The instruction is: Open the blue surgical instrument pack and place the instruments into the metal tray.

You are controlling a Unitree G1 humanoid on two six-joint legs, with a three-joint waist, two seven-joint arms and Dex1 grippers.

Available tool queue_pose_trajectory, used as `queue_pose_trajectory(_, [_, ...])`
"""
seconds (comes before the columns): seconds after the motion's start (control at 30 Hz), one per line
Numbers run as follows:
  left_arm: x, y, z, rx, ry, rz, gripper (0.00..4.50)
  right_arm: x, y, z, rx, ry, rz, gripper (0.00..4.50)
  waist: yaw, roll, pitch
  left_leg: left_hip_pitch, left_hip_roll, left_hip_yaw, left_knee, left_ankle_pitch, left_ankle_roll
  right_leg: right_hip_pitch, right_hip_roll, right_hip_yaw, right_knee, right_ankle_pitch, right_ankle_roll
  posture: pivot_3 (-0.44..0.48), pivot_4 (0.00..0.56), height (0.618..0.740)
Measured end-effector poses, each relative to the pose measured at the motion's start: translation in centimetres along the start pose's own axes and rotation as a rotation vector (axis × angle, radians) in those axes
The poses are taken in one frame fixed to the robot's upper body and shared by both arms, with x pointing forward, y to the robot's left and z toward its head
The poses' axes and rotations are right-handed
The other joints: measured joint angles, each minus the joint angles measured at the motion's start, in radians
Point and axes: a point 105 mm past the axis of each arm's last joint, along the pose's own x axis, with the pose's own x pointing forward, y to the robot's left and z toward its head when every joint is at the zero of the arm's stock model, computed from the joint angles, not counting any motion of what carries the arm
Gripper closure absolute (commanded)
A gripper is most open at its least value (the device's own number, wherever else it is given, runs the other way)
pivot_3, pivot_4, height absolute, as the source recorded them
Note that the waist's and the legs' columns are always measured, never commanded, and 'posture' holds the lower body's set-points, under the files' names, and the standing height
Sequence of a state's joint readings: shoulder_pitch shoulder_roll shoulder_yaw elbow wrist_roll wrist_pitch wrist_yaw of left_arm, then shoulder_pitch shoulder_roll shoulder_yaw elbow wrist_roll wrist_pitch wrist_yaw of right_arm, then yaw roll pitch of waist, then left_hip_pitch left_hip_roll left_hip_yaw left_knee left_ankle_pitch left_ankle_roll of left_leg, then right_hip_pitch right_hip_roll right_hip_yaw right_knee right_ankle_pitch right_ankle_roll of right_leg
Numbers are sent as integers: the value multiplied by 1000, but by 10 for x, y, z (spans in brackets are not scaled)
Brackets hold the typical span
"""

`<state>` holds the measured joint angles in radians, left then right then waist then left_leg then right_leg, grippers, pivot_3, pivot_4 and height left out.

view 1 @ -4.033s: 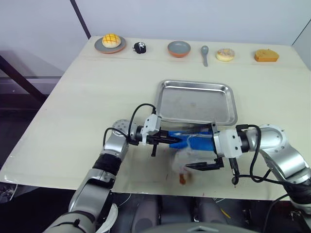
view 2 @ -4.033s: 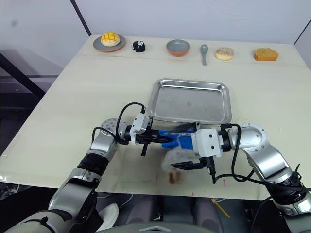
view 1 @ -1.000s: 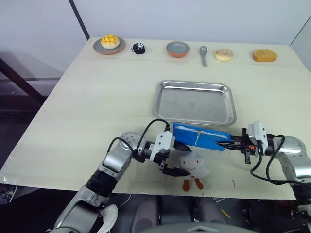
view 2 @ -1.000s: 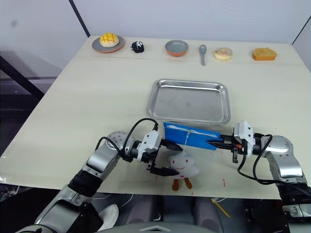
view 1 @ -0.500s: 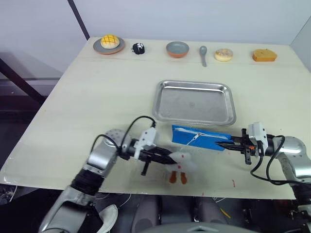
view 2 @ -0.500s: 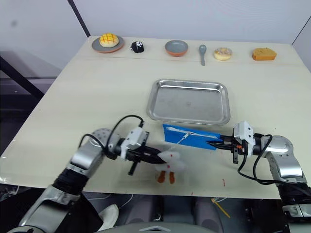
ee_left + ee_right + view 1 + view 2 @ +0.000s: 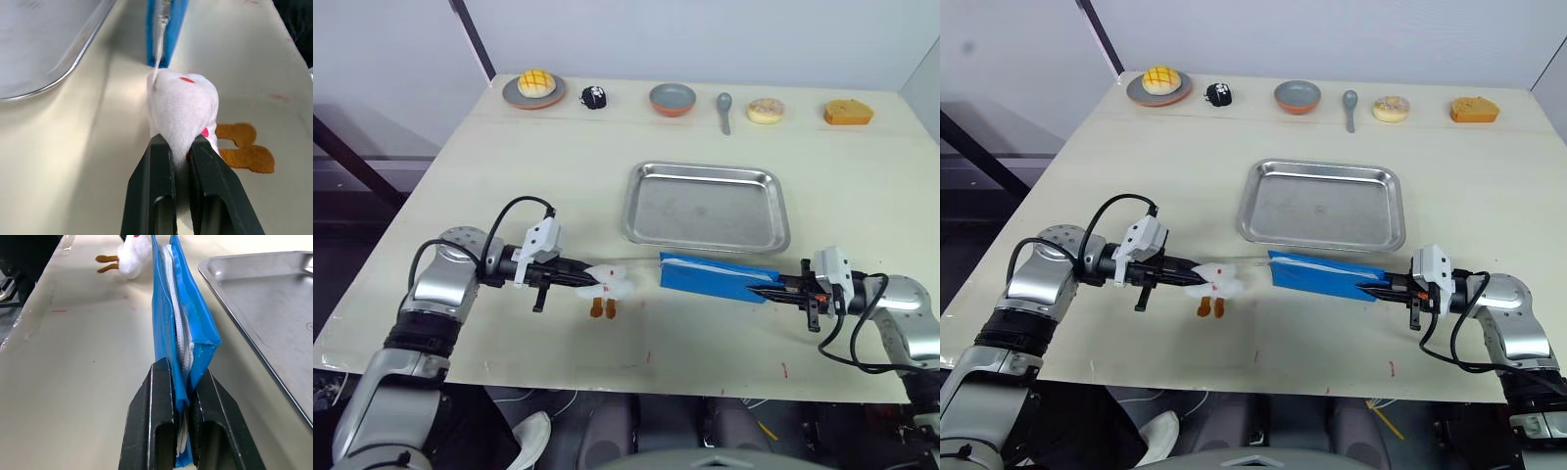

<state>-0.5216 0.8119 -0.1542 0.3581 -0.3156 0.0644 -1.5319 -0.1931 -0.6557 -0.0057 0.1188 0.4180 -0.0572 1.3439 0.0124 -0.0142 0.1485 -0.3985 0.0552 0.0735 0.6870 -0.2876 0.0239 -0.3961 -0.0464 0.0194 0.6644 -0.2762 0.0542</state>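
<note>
The blue surgical instrument pack lies just in front of the metal tray, which holds nothing. My right gripper is shut on the pack's right end, and a white strip runs along its upper edge. My left gripper is out to the left of the pack, shut on a white plush toy with orange feet. A thin white cord stretches from the toy to the pack's left end. The instruments are hidden.
Along the table's far edge stand a plate with a yellow bun, a small black object, a grey bowl, a grey spoon, a doughnut and a yellow cake piece. The table's front edge runs close below both grippers.
My left gripper shut on the plush toy and carried it leftward, away from the pack, drawing the cord out. The right gripper moved lower and shut on the pack.
</note>
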Motion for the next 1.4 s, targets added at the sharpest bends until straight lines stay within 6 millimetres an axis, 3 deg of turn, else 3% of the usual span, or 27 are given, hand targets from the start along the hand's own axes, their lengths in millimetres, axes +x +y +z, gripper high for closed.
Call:
queue_pose_trajectory(0.57, [14, -12, -10, -64, -9, -26, 4482, 0, 0, 2, 32, -36, -3, 4500, 0, 0, 0, 0, 0, 0, 0, 0, 0, 0, 0, 0, 0, 0, 0, 0, 150, 732])
queue_pose_trajectory(1.03, [21, -17, -8, -95, -25, -39, 4482, 8, 3, 45, 162, -282, 16, 4500, 2, 0, 0, 0, 0, -2, 0, 0, 0, 0, -1, 0, 0, 0, 0, 0, 150, 732])
queue_pose_trajectory(1.4, [22, -18, -9, -80, -33, -47, 4482, 7, -3, 49, 186, -303, -26, 4500, 1, 0, 0, -1, 0, -1, 0, -2, 3, 0, 0, 0, 0, 0, 0, 0, 150, 732])
